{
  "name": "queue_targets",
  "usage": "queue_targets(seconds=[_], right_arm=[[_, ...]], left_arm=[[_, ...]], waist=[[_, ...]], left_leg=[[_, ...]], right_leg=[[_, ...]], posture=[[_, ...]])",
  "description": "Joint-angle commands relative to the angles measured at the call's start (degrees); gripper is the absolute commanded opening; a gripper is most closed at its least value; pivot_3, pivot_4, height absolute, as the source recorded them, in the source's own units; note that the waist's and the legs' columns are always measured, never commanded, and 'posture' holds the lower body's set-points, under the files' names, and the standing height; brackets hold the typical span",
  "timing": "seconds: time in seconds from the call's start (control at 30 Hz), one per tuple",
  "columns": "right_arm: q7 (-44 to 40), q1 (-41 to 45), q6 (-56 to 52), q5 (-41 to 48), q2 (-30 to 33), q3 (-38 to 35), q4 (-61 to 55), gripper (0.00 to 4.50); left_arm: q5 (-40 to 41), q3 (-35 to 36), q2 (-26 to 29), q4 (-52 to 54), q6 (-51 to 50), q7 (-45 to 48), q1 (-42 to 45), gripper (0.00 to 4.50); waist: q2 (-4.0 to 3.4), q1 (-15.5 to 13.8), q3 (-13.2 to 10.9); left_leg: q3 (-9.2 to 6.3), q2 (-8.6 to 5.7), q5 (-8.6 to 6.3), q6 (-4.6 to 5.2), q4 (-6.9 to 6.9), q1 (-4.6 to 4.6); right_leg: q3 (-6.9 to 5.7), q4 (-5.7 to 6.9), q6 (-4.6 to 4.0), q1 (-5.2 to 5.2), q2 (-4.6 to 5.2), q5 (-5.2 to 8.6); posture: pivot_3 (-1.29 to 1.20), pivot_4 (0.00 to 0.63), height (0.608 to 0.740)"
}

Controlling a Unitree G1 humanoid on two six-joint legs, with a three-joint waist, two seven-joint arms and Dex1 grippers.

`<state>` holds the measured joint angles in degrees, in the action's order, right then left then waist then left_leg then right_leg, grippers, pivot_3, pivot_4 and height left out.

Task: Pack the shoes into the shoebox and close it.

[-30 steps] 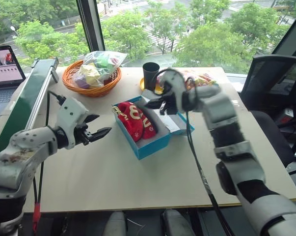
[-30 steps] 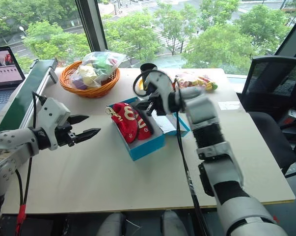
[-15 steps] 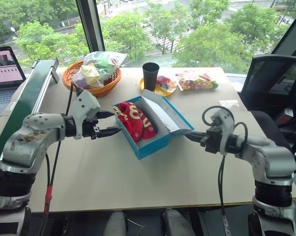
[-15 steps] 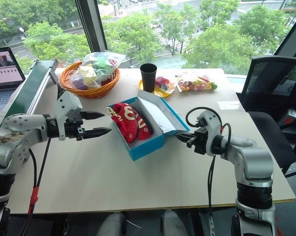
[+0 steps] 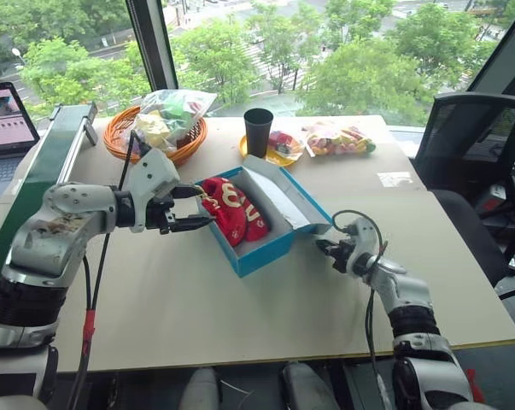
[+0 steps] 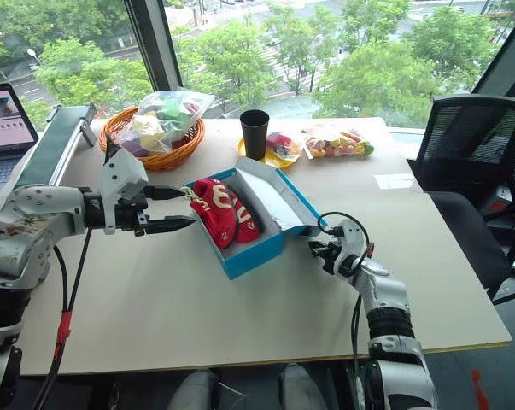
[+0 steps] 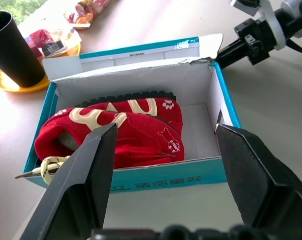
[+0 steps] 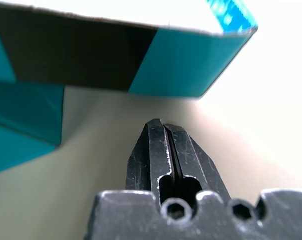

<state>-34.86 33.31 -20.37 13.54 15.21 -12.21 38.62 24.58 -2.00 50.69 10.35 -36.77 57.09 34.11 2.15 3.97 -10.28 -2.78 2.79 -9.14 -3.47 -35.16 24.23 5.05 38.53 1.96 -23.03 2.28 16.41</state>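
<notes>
Both red sneakers (image 5: 233, 210) lie inside the blue shoebox (image 5: 266, 249) at mid-frame, its lid (image 5: 284, 193) leaning open toward the right. The left gripper (image 5: 187, 207) hovers at the box's left end, fingers wide and empty; the right gripper (image 5: 327, 248), fingers pressed together, sits low under the lid's edge. A clumsy upward nudge could shove the light box or crease the lid. The pale bench (image 5: 240, 316) fronts windows onto trees.
</notes>
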Motion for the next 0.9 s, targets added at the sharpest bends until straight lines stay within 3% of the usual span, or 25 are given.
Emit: queue_targets(seconds=[0.03,0.2,0.37,0.63,0.73,0.9], right_arm=[[2.83,3.69,8.19,1.43,-0.02,-3.63,9.35,0.05],[0.64,8.95,13.49,8.11,-1.43,-9.64,13.76,0.05],[-2.19,11.66,11.63,12.86,-1.48,-11.43,7.65,0.05],[-6.89,4.99,-7.88,16.54,-1.99,2.28,-25.57,0.05],[-8.01,1.18,-15.82,19.44,-1.27,7.86,-37.23,0.05],[-10.1,-0.16,-20.83,19.66,1.38,13.69,-43.64,0.05]], left_arm=[[-0.14,2.02,1.15,1.34,-0.51,-0.11,1.07,3.33],[-0.24,2.84,1.95,1.39,-0.95,-0.28,0.34,3.33],[-0.43,4.86,4.21,1.45,-0.95,-0.35,-2.49,3.33],[3.24,12.95,13.69,6.1,-4.31,5.04,-13.2,3.33],[3.15,14.95,14.25,6.6,-4.78,3.59,-14.5,3.33],[4.79,16.07,12.94,10.3,-7.21,1.72,-15.94,3.33]], waist=[[0.0,0.04,0.0],[0.0,0.05,0.0],[-0.07,0.35,-0.05],[-0.14,0.11,-0.12],[-0.16,-0.21,-0.13],[-0.17,-0.71,-0.15]], left_leg=[[0.0,0.0,0.0,0.0,0.0,-0.05],[-0.01,0.0,0.0,0.0,-0.03,-0.05],[0.01,0.0,0.0,0.0,0.07,0.05],[-0.01,0.04,0.0,0.0,0.11,0.06],[-0.01,0.04,0.0,0.0,0.08,0.05],[0.0,0.03,0.0,0.0,0.0,0.12]], right_leg=[[0.0,0.0,0.01,0.05,0.0,0.01],[0.0,-0.01,0.02,0.1,0.0,0.0],[0.03,0.01,-0.12,-0.07,0.0,-0.08],[0.0,0.1,-0.13,-0.16,-0.01,-0.06],[-0.01,0.12,-0.08,-0.15,-0.01,-0.01],[-0.02,0.06,0.09,-0.14,0.0,0.09]], posture=[[0.0,0.15,0.734],[0.0,0.15,0.734],[0.0,0.15,0.734],[0.0,0.15,0.734],[0.0,0.15,0.734],[0.0,0.15,0.734]])
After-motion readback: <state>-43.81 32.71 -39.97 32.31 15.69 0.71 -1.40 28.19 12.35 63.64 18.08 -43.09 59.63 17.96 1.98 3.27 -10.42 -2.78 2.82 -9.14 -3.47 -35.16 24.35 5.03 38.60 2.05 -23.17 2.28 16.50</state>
